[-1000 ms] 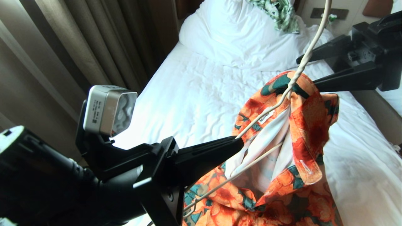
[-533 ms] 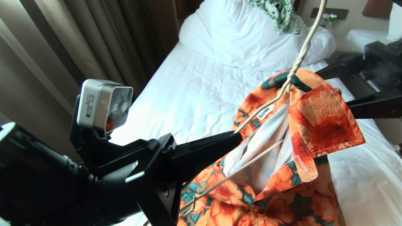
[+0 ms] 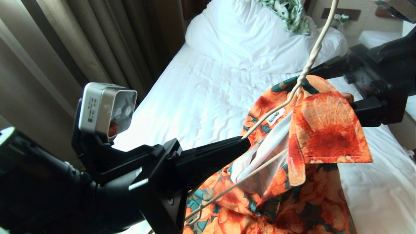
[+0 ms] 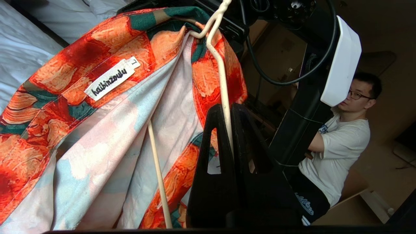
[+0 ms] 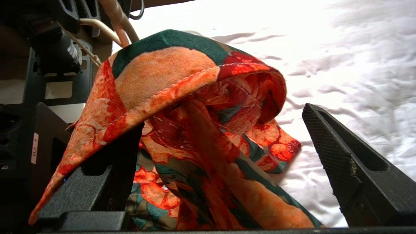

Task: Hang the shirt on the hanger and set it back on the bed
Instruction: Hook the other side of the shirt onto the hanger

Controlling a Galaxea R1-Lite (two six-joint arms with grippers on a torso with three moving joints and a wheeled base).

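Nearest, at seven o'clock in the head view, the left tool (image 3: 240,146) is clenched on the wire hanger (image 3: 276,109), held above the bed (image 3: 201,97). The floral shirt (image 3: 312,136) drapes over the hanger's neck, only partly hung. At two o'clock, the right tool (image 3: 338,84) is spread wide about the collar. Squaring the shoulders and laying it down remain.

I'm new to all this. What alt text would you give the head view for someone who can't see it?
The left end effector, shut on the cream wire hanger, holds it up over the white bed with the orange-flowered shirt draped on it. The right end effector, open, straddles the shirt's collar.
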